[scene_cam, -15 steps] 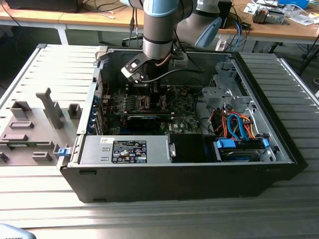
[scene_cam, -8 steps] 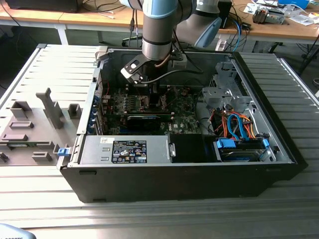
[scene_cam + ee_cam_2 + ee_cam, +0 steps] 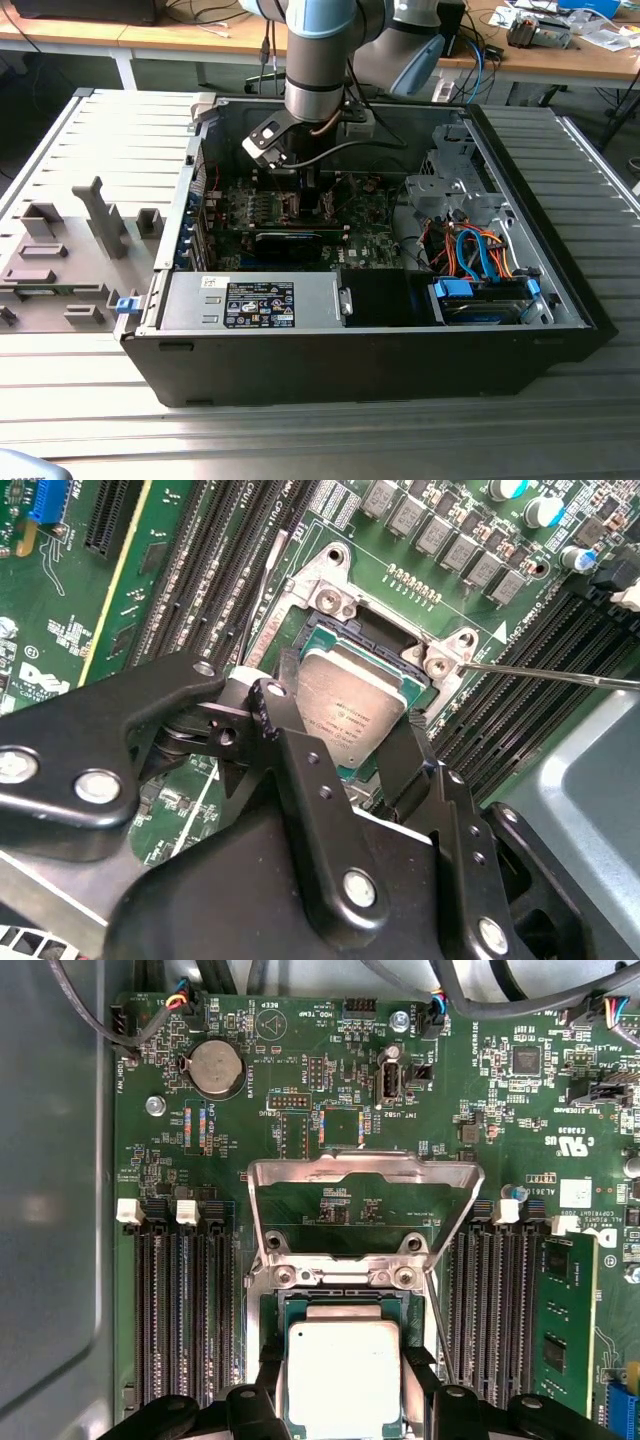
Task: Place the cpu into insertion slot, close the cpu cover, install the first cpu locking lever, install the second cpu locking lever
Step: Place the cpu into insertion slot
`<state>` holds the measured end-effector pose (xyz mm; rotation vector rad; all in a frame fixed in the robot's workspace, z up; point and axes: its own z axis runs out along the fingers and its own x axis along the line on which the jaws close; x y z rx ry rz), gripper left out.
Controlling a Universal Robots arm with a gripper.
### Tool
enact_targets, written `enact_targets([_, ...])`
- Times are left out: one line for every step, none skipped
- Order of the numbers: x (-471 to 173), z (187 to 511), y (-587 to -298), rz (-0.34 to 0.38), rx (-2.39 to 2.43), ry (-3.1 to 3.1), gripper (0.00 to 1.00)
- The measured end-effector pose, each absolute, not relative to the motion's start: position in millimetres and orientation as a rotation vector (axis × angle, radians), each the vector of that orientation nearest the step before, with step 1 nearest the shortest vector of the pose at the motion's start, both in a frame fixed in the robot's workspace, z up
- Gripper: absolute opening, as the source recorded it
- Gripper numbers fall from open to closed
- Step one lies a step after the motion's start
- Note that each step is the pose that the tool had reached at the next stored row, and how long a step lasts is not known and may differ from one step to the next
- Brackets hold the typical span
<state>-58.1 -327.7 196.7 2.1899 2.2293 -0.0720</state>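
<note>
Parts tray (image 3: 60, 260) on the exterior view's left, grey, sitting on the ribbed desk (image 3: 330, 440), right beside the computer case. Middle: open computer case (image 3: 400, 370), arm reaching down inside, end effector (image 3: 300, 185) low over the green motherboard (image 3: 370, 245). Exterior view's right: blue and orange cables (image 3: 480, 255) at the drive bay, well apart from the work.

In the second wrist view the end effector (image 3: 345, 742) is narrow, fingers (image 3: 295, 770) pinching the cpu (image 3: 350, 705) by two opposite edges. Chip is right over the insertion slot (image 3: 335, 595); can't tell if it's fully seated. In the first wrist view the cpu cover (image 3: 360, 1200) stands flipped open beyond the slot. Locking lever (image 3: 560, 672) pokes out free.

Risks, my read:
- The chip drops in tilted or off-square and bends the socket pins.
- Letting go before it's seated lets it shift.
- The fingers catch the slot rim or the memory slots (image 3: 180, 1310) alongside.
</note>
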Motion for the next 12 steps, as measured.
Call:
enact_targets([-58.1,196.7,-327.7,-0.072,2.190,2.229,0.55])
enact_targets([-58.1,196.7,-327.7,-0.072,2.190,2.229,0.55])
enact_targets([-58.1,196.6,-327.7,-0.072,2.190,2.229,0.55])
enact_targets([-58.1,196.6,-327.7,-0.072,2.190,2.229,0.55])
enact_targets([-58.0,196.1,-327.5,-0.069,2.190,2.230,0.55])
enact_targets([-58.0,196.2,-327.6,-0.070,2.190,2.229,0.62])
enact_targets([-58.1,196.4,-327.7,-0.071,2.190,2.229,0.62])
enact_targets([-58.1,196.5,-327.7,-0.072,2.190,2.229,0.62])
enact_targets([-58.1,196.5,-327.7,-0.072,2.190,2.229,0.62])
enact_targets([-58.1,196.5,-327.7,-0.072,2.190,2.229,0.62])
enact_targets([-58.1,197.2,-327.7,-0.072,2.190,2.229,0.62])
enact_targets([-58.1,198.8,-327.7,-0.072,2.190,2.229,0.62])
